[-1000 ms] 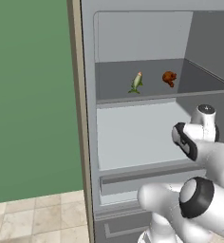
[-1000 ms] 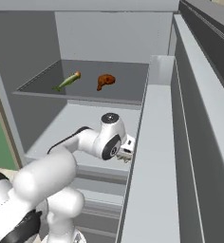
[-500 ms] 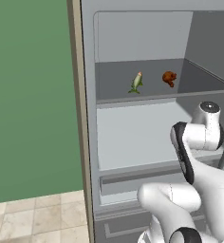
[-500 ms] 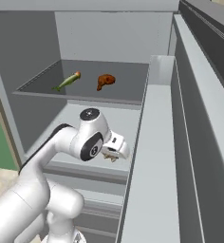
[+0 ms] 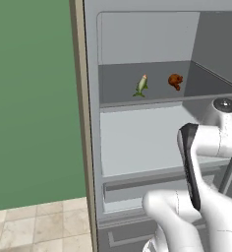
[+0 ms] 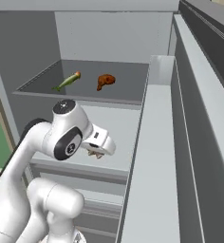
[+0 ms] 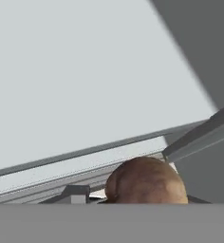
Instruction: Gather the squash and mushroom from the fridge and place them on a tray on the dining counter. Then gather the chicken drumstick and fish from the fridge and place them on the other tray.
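My gripper (image 6: 98, 151) hangs in front of the lower shelf of the open fridge (image 5: 91, 147), shut on the mushroom (image 7: 146, 182). The mushroom's brown rounded cap sits low in the hand view; it also peeks out tan under the hand (image 6: 96, 154). On the upper shelf lie the slim green fish (image 5: 141, 85) (image 6: 66, 81) and, to its right, the reddish-brown chicken drumstick (image 5: 175, 81) (image 6: 106, 80), both well above and behind the gripper. The squash, both trays and the dining counter are out of view.
The fridge door (image 6: 180, 123) stands open along the right side, close to the hand. The lower shelf (image 5: 137, 142) is bare, with a drawer front (image 5: 137, 184) below it. A green wall (image 5: 34, 98) and tiled floor lie to the left.
The arm has folded back and the gripper has drawn leftward in the right base view, away from the open door, carrying the mushroom. Fish and drumstick have not moved.
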